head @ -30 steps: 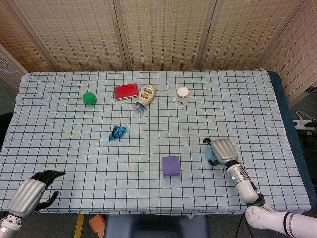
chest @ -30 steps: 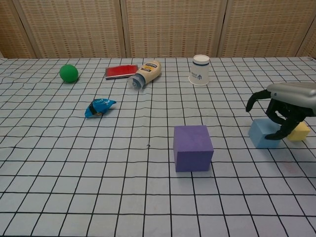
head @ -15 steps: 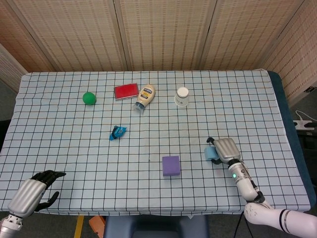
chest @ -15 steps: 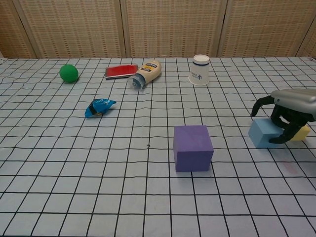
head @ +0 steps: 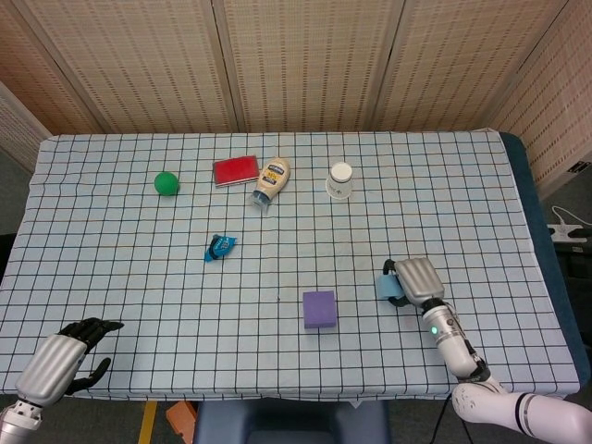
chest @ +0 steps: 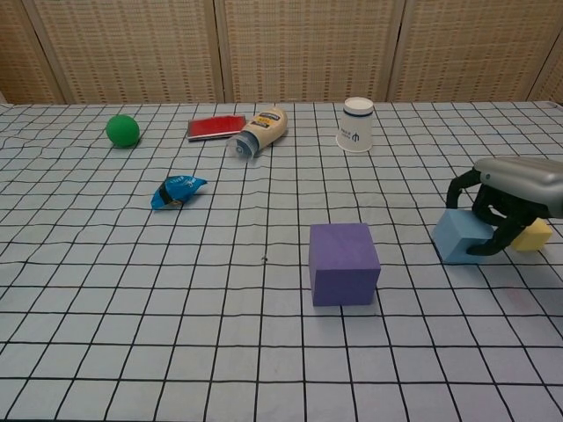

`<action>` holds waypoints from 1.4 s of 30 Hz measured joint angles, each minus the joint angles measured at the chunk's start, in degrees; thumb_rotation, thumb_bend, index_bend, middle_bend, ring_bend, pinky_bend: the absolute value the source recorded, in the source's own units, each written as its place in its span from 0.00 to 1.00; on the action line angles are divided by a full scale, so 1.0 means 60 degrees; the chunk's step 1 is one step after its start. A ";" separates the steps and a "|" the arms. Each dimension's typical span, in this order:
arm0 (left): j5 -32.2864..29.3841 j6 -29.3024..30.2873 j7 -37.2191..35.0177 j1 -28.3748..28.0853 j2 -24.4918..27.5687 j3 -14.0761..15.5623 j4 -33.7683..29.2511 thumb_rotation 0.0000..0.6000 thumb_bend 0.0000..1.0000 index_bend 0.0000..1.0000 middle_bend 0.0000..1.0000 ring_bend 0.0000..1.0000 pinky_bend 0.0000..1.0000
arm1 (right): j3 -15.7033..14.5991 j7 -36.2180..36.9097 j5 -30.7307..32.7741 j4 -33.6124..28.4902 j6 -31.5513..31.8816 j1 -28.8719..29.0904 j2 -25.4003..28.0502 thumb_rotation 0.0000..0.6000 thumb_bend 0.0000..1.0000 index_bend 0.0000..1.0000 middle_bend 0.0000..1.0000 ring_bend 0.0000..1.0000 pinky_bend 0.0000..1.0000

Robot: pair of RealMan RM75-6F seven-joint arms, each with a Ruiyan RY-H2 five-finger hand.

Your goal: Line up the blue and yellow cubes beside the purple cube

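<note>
Table (head: 111,231): your checked cloth runs to the front edge just below both hands and to the right edge well beyond your right hand; the widest bare stretch lies across the front left and middle.
Room beside the purple cube (chest: 343,263): open cloth on its left, front and back; on its right a bare gap separates it from the blue cube.
Right hand (chest: 506,198): it arches over the blue cube (chest: 457,237), fingers at the cube's far left top edge, thumb on its near right face, so you are gripping it; the cube sits on the cloth.
Left hand (head: 57,363): it is at the front left corner near the edge, fingers partly curled and apart, holding nothing.
Yellow cube (chest: 533,234): on the cloth just right of the blue cube, behind your right hand, partly hidden; whether it touches the hand you cannot tell.
Far clutter: squeeze bottle (head: 271,181) lying down, red box (head: 235,170) beside it, upturned paper cup (head: 340,179), green ball (head: 166,183), all well away from your cubes.
Blue wrapper (head: 220,247): mid-left, apart from everything.
</note>
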 measured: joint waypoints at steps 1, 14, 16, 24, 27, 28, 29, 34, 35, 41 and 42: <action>0.0001 -0.0007 -0.0003 -0.0002 0.0001 0.0003 -0.0002 1.00 0.43 0.25 0.30 0.23 0.33 | -0.0004 0.0007 -0.0057 -0.0143 0.0043 -0.0007 0.0036 1.00 0.09 0.63 0.84 0.88 1.00; 0.0069 -0.0002 -0.0110 -0.0007 0.0058 0.0049 -0.0058 1.00 0.43 0.25 0.30 0.23 0.33 | 0.0113 -0.0789 0.0344 -0.1584 0.0435 0.0152 0.0139 1.00 0.09 0.63 0.84 0.88 1.00; 0.0066 -0.0017 -0.0129 -0.0011 0.0058 0.0054 -0.0055 1.00 0.43 0.25 0.30 0.23 0.33 | 0.0121 -0.0910 0.0480 -0.1689 0.0452 0.0201 0.0069 1.00 0.09 0.63 0.84 0.88 1.00; 0.0080 -0.0055 -0.0185 -0.0030 0.0077 0.0075 -0.0058 1.00 0.43 0.26 0.31 0.23 0.33 | 0.0036 -0.1245 0.0837 -0.2003 0.0475 0.0351 -0.0192 1.00 0.09 0.63 0.84 0.88 1.00; 0.0069 -0.0063 -0.0212 -0.0035 0.0083 0.0074 -0.0062 1.00 0.43 0.26 0.31 0.23 0.33 | -0.0002 -0.1320 0.0907 -0.2059 0.0549 0.0380 -0.0292 1.00 0.09 0.63 0.84 0.88 1.00; 0.0071 -0.0061 -0.0213 -0.0037 0.0084 0.0072 -0.0062 1.00 0.43 0.26 0.31 0.23 0.33 | -0.0017 -0.1338 0.0948 -0.2079 0.0557 0.0391 -0.0315 1.00 0.09 0.63 0.84 0.88 1.00; 0.0073 -0.0057 -0.0214 -0.0037 0.0084 0.0071 -0.0062 1.00 0.43 0.26 0.31 0.23 0.33 | -0.0027 -0.1353 0.0978 -0.2093 0.0561 0.0400 -0.0329 1.00 0.09 0.63 0.84 0.88 1.00; 0.0082 -0.0055 -0.0230 -0.0040 0.0089 0.0073 -0.0058 1.00 0.43 0.26 0.31 0.23 0.33 | -0.0080 -0.1402 0.1085 -0.2136 0.0599 0.0438 -0.0408 1.00 0.09 0.63 0.84 0.88 1.00; 0.0081 -0.0054 -0.0234 -0.0041 0.0088 0.0072 -0.0058 1.00 0.43 0.26 0.31 0.23 0.33 | -0.0086 -0.1400 0.1101 -0.2140 0.0596 0.0443 -0.0416 1.00 0.09 0.63 0.84 0.88 1.00; 0.0067 -0.0084 -0.0233 -0.0052 0.0092 0.0073 -0.0053 1.00 0.43 0.26 0.31 0.23 0.33 | -0.0104 -0.1324 0.1157 -0.2096 0.0571 0.0488 -0.0547 1.00 0.09 0.63 0.84 0.88 1.00; 0.0063 -0.0084 -0.0240 -0.0053 0.0093 0.0071 -0.0053 1.00 0.43 0.26 0.31 0.23 0.33 | -0.0110 -0.1308 0.1152 -0.2075 0.0569 0.0492 -0.0576 1.00 0.09 0.63 0.84 0.88 1.00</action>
